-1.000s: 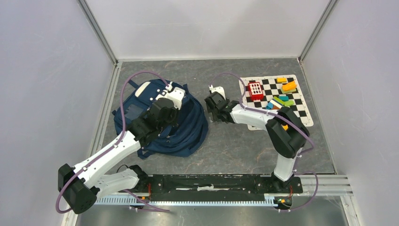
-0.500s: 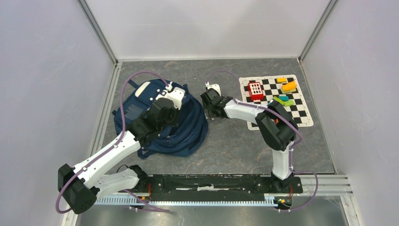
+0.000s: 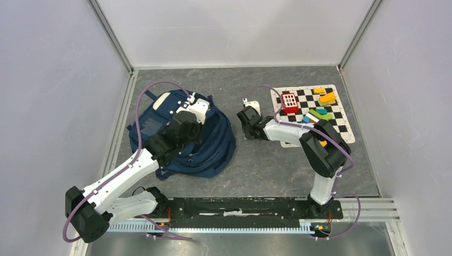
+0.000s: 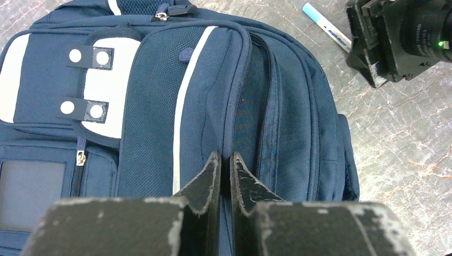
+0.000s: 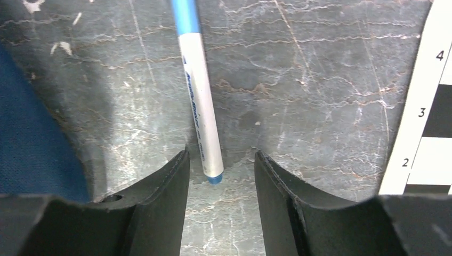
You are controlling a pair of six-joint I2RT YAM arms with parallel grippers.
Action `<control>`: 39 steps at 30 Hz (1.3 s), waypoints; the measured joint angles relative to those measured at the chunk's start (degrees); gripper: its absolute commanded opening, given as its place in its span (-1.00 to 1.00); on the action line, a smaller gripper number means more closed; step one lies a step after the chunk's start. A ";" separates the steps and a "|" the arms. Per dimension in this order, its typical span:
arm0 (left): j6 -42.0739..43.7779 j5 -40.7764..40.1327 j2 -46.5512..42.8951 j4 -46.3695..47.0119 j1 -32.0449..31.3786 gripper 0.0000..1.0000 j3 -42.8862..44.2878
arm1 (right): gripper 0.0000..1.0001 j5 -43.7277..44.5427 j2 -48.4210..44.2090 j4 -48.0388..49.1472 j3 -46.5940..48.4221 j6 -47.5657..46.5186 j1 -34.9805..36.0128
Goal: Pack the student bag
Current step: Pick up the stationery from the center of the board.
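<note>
Quick status from the remote desk. The student bag lies flat on the left side of the table, front pockets up, with the main zip gaping as a narrow dark slit. My left gripper is closed almost completely. It looks like it's pinching the fabric lip right by that slit, though I can't see the cloth between the tips for sure.

The right gripper hangs low over the table with its jaws partway apart. It straddles only the very end of a blue and white pen, and neither jaw touches it.

What worries me:
- The pen is thin, round and flat on a hard surface. Closing on just the tip could make it pivot, roll or shoot out toward the bag.
- I'm low enough that the fingertips might scrape the table.
- If the left pinch slips, the slit flops shut and there's nothing to drop the pen into.

The checkered mat sits to the right, carrying a red block, an orange block and green and teal blocks. None of it is in my path. The real obstacle is my own left arm draped across the bag, crowding the approach to the opening.
</note>
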 measured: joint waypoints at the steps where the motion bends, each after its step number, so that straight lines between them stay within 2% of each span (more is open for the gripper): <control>1: 0.00 0.00 0.00 0.00 0.00 -0.88 0.00 | -0.02 -0.24 -0.61 0.37 -0.85 -0.24 -0.42; 12: 0.00 -0.02 -0.02 0.00 0.00 -0.88 0.00 | -0.52 -5.03 1.03 2.56 0.85 -8.20 -3.50; 19: 0.00 -0.02 -0.04 0.00 0.00 -0.88 0.00 | -1.00 -8.13 0.94 4.26 0.37 -12.72 -3.54; 24: 0.00 -0.02 -0.04 0.00 0.00 -0.88 0.00 | -1.00 -10.47 -4.11 6.10 -6.08 -11.74 -3.58; 31: 0.00 0.00 -0.04 -0.02 0.00 -0.88 0.00 | -1.00 -15.32 -19.23 1.90 -20.06 -7.82 -1.44; 39: 0.00 0.00 -0.04 -0.04 0.00 -0.88 0.00 | -1.00 -19.54 -35.91 -5.44 -20.46 -3.19 3.58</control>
